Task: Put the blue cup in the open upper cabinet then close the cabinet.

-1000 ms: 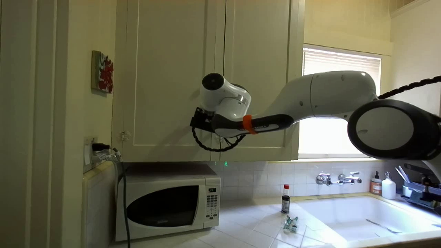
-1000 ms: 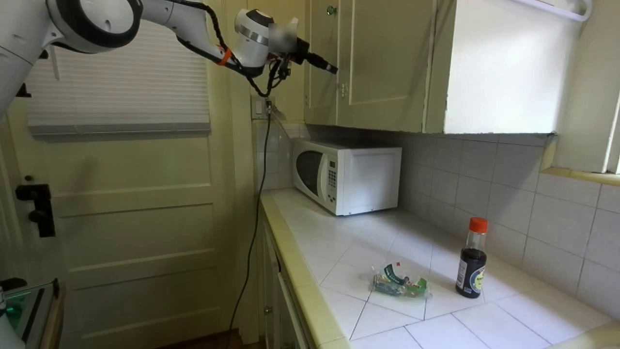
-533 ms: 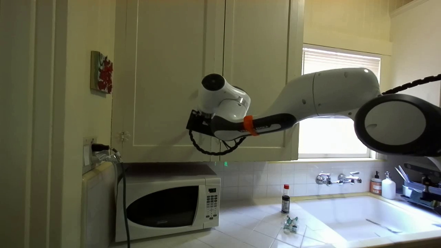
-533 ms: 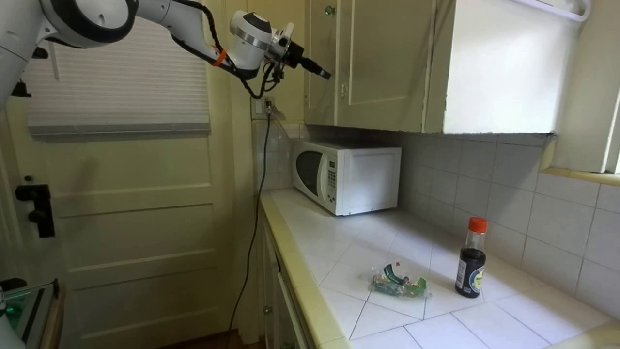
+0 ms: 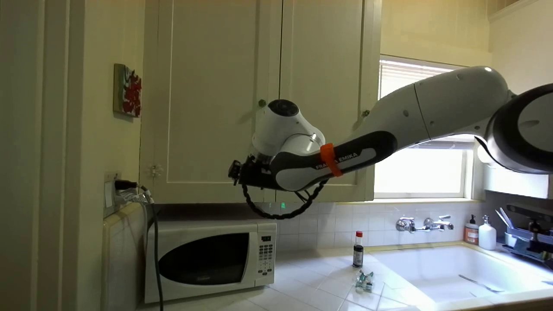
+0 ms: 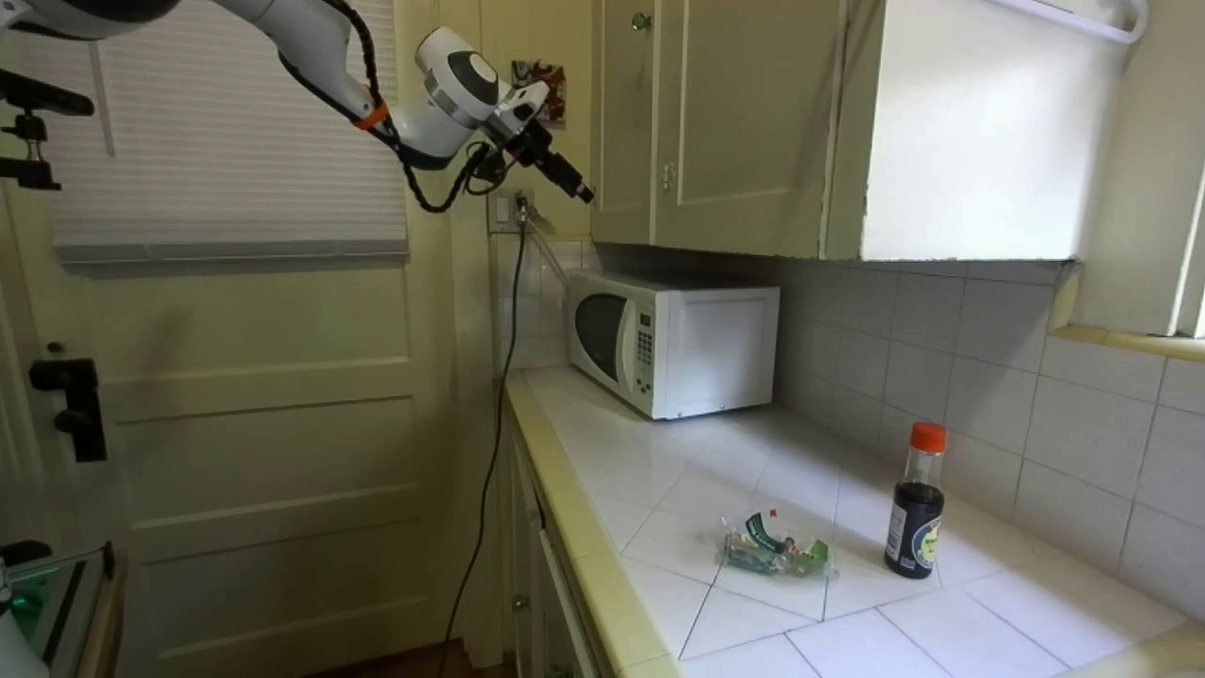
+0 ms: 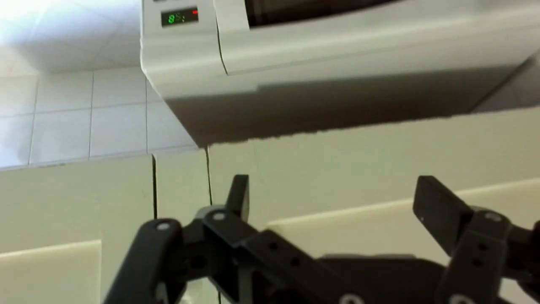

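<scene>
Find the upper cabinet high on the wall, with 2 panelled doors closed. Below, see the tiled bench. Read "EMIKA" on the robot arm, next to an orange band hiding part of the preceding word. On the white microwave, make out green digits in the wrist view, too blurred to read, and a window mark too small to read. Find the gripper slanting downward, short of the cabinet front, empty, with jaws wide apart. Cannot place the blue cup. Spot an upright red-capped bottle with a blurred label on the bench, near a clear packet with illegible green printing.
</scene>
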`<state>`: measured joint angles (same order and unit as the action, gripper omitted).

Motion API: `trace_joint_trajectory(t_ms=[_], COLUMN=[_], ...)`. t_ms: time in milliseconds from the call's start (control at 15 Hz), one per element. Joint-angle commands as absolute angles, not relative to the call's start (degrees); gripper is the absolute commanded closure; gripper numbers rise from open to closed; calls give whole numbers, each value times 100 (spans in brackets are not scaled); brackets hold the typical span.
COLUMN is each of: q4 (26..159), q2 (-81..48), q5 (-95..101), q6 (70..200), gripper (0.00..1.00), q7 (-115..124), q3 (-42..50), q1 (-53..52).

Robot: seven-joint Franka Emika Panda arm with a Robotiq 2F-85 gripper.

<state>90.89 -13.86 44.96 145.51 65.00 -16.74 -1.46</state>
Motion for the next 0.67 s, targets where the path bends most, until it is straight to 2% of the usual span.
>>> trace_joint_trajectory(t_ms=[0, 400, 533, 600], q4=[10524, 12385, 13022, 12212], q2=[-490, 805, 1288, 598], q5=[3354, 2820, 2999, 3004], q6=[14286, 13070, 13072, 13091], gripper=[0, 0, 0, 0], q7=[5651, 5656, 5786, 5658], q3=[-1324, -1259, -1319, -1349], q1=[-506, -943, -935, -892])
